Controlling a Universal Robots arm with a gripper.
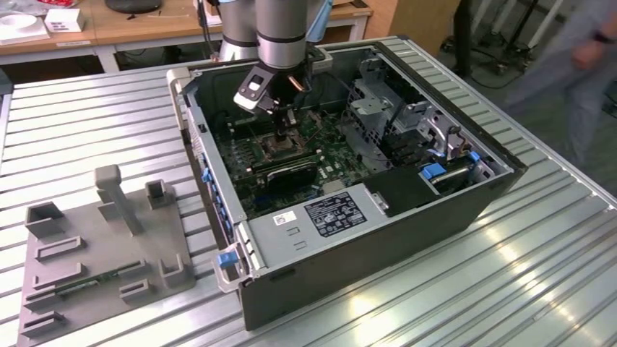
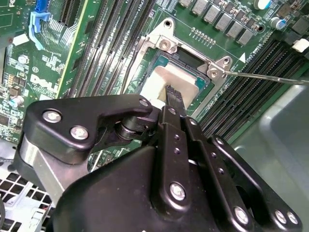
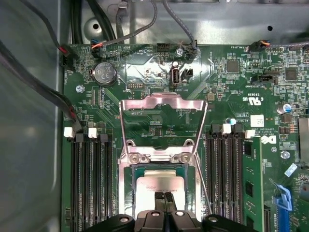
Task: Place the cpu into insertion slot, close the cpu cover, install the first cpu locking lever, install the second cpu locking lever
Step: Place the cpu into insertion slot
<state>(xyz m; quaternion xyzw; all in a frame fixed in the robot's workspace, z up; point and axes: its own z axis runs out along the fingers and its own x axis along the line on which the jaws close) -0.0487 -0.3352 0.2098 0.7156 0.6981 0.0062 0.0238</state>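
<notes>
One robot arm [image 1: 279, 29] with one gripper [image 3: 162, 195] works at one open computer case [image 1: 386, 275] on one ribbed metal table [image 1: 521, 296], which also carries one grey fixture tray [image 1: 97, 253]. On the one green motherboard [image 3: 227, 92] are one cpu [image 3: 159, 182], one cpu cover [image 3: 163, 102] and one coin battery [image 3: 105, 72]. One person [image 1: 579, 65] is in the exterior view.
</notes>
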